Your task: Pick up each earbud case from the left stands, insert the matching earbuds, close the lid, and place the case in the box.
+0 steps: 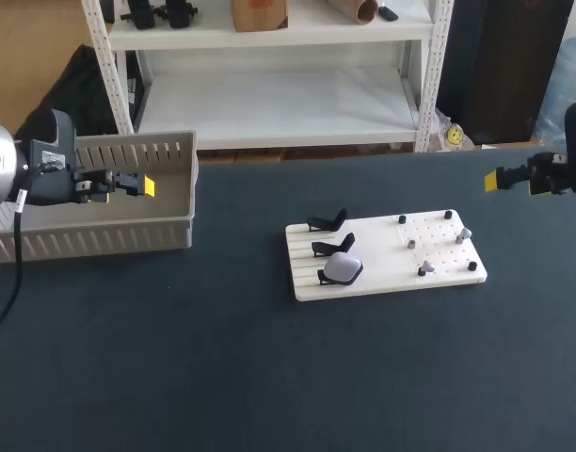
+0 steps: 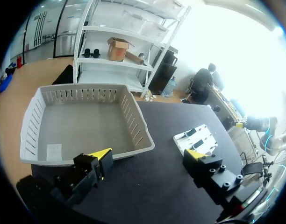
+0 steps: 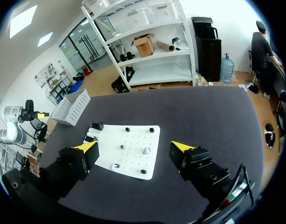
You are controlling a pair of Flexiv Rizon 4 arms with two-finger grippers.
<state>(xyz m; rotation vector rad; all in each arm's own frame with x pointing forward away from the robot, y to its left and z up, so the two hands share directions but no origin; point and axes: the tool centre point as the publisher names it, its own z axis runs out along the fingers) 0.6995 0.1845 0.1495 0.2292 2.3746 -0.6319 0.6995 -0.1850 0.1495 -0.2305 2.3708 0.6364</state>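
Observation:
A white board lies mid-table. Three black stands line its left side; the two farther stands are bare, and the nearest carries a pale grey earbud case with its lid down. Small grey earbuds and bare black pegs sit on the board's right half. My left gripper hangs open over the grey slatted box, holding nothing. My right gripper is open and empty above the table's far right. From the right wrist, the board lies ahead of the right gripper.
The box stands at the table's left, nothing visible inside, just ahead of my left gripper. The board sits to the box's right. Dark tabletop surrounds both, with wide open room along the front.

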